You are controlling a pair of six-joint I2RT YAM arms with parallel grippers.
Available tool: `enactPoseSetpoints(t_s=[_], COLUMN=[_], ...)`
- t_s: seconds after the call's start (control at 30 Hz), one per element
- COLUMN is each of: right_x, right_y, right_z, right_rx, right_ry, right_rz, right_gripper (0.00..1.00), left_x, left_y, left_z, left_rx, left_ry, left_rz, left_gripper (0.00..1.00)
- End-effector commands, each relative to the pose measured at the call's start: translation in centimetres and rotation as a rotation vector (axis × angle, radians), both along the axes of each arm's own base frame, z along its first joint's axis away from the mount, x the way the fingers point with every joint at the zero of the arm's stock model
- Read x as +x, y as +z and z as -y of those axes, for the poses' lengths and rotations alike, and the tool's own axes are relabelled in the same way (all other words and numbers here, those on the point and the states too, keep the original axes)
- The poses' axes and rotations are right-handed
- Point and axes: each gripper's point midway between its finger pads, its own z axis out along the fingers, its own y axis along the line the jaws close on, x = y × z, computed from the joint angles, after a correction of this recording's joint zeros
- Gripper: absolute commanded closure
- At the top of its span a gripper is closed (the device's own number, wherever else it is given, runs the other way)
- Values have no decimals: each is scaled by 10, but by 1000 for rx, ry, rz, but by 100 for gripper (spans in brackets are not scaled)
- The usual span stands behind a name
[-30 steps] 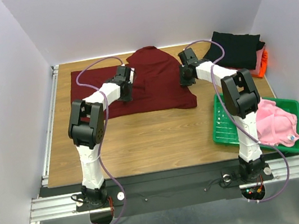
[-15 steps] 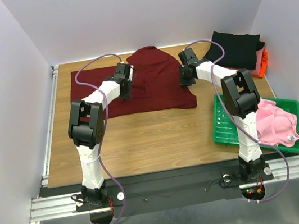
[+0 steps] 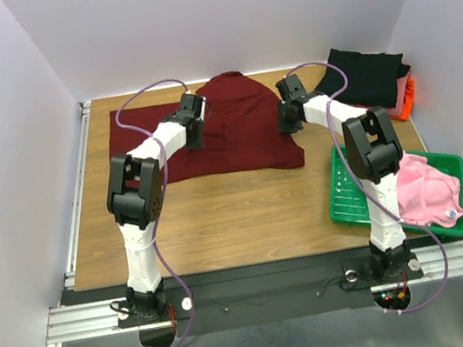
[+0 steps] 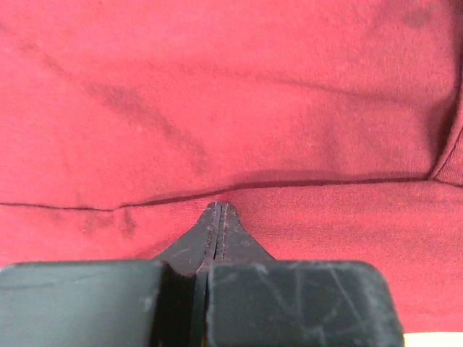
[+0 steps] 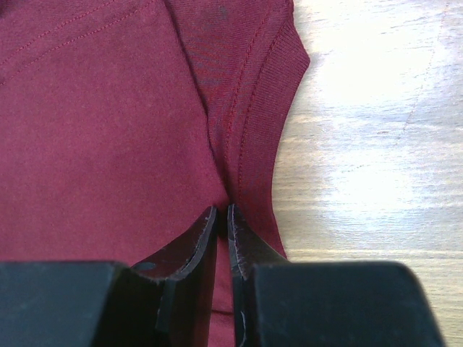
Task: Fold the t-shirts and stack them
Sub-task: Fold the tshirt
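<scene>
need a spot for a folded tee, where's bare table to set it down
Widest: bare wood nearer than the maroon tee, between the left arm and right arm. Also the strip left of the left arm. Crowded at right: green tray, folded stack.

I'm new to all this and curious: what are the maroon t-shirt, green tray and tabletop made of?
Maroon t-shirt: soft matte knit, likely cotton; ribbed hem and stitching show.
Green tray: glossy moulded plastic, seemingly, with a grid floor.
Tabletop: wood or wood-look laminate; grain lines, light sheen.
</scene>
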Motion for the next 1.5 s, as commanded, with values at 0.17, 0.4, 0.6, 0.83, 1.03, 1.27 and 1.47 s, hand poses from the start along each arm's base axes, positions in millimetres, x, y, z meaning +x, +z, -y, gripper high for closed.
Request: enactPoseSetpoints(t_s=[0.17, 0.4, 0.6, 0.83, 1.03, 1.27, 1.47], right_x=[-4, 3, 7, 14, 12, 5, 2], right_y=[13, 24, 40, 69, 91, 76, 50], right_z=[12, 17, 27, 44, 8, -66, -87], right_rx=[-17, -25, -52, -126, -109, 60, 124], right_ry=[-39, -62, -101, -117, 43, 235, 290], right_rz=[14, 46, 84, 156, 201, 197, 175], right_gripper=[83, 83, 77, 45, 42, 42, 42], left_x=[18, 17, 12, -5, -24, -21, -15], left_y=[15, 22, 43, 54, 38, 8, -10], left_z=[-4, -3, -9, -58, -87, -97, -126], left_rx=[28, 16, 3, -44, -173, -336, -409], left_ry=[42, 37, 87, 259, 330, 368, 441], left_rz=[58, 67, 92, 105, 69, 19, 3], left_gripper=[100, 66, 2, 2, 1, 2, 1])
